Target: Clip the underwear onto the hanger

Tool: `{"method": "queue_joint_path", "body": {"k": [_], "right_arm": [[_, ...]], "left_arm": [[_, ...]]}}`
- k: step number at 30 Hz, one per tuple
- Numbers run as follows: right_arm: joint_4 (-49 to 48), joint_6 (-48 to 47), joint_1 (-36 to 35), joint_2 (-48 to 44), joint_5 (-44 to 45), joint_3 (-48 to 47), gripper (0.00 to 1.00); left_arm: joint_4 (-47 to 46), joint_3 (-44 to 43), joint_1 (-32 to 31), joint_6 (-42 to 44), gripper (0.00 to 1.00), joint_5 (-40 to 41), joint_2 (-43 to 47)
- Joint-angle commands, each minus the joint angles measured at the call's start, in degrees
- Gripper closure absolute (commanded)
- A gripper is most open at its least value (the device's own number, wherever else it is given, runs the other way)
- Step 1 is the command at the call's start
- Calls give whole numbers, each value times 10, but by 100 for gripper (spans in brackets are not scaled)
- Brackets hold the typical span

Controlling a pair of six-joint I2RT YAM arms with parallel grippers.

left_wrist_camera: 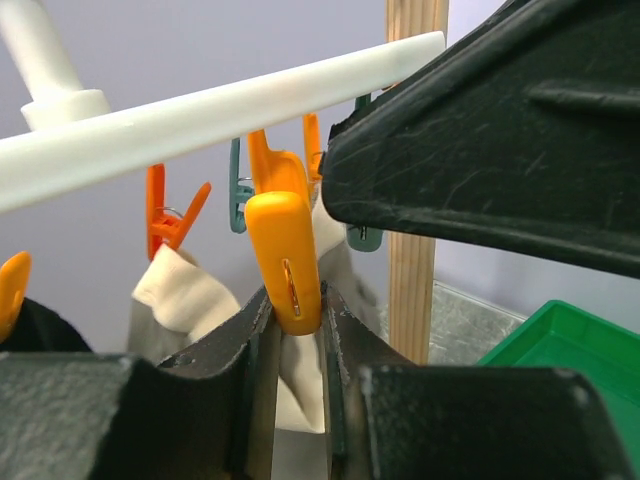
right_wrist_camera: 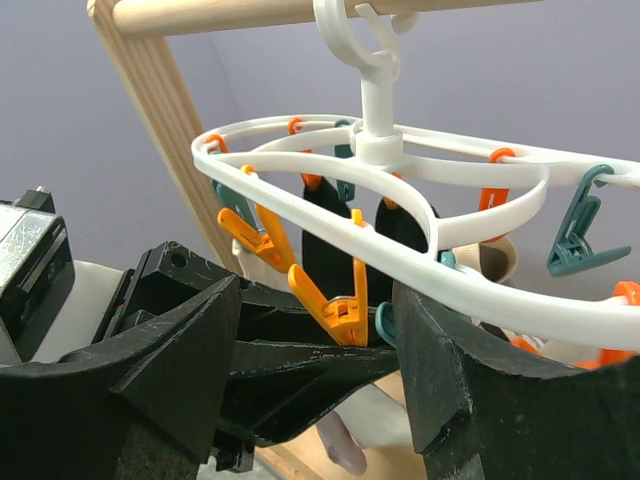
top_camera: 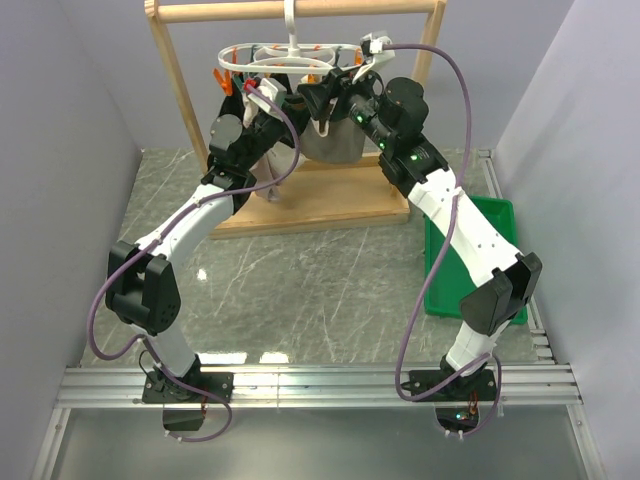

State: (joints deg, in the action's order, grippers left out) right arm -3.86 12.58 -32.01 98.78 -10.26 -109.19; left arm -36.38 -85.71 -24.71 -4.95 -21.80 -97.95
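The white hanger (top_camera: pixel 290 58) hangs by its hook from the wooden rack's top bar, with orange and teal pegs under its rings (right_wrist_camera: pixel 330 190). My left gripper (left_wrist_camera: pixel 292 310) is up beneath it. Its jaws stand narrow, shut on the lower end of an orange peg, with the pale cream edge of the underwear (left_wrist_camera: pixel 298 390) behind it. My right gripper (right_wrist_camera: pixel 320 340) is open, its two fingers wide apart on either side of that orange peg (right_wrist_camera: pixel 340 305) without touching it. More pinkish underwear fabric (right_wrist_camera: pixel 350 450) hangs below.
The wooden rack (top_camera: pixel 178 95) stands on a board at the back. A black garment (right_wrist_camera: pixel 330 240) and a grey-taupe garment (top_camera: pixel 336 148) hang from other pegs. A green tray (top_camera: pixel 478 250) lies at the right. The right finger (left_wrist_camera: pixel 480 150) looms just beside the left gripper.
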Motion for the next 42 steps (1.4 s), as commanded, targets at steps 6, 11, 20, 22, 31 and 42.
{"method": "queue_joint_path", "body": {"k": [6, 11, 20, 22, 31, 42], "right_arm": [[-23, -10, -6, -19, 11, 12, 30], [-33, -23, -16, -64, 2, 44, 30], [14, -18, -30, -100, 3, 26, 30], [19, -22, -34, -102, 14, 30, 29], [28, -92, -52, -76, 101, 12, 19], [22, -14, -55, -66, 16, 37, 34]], "left_arm": [[-18, -2, -5, 11, 100, -43, 36], [-15, -4, -5, 9, 100, -46, 34], [-8, -9, -3, 7, 100, -46, 35], [-4, -13, -3, 6, 100, -45, 34], [3, -19, -3, 6, 100, -47, 33], [-4, -18, -3, -13, 100, -63, 34]]}}
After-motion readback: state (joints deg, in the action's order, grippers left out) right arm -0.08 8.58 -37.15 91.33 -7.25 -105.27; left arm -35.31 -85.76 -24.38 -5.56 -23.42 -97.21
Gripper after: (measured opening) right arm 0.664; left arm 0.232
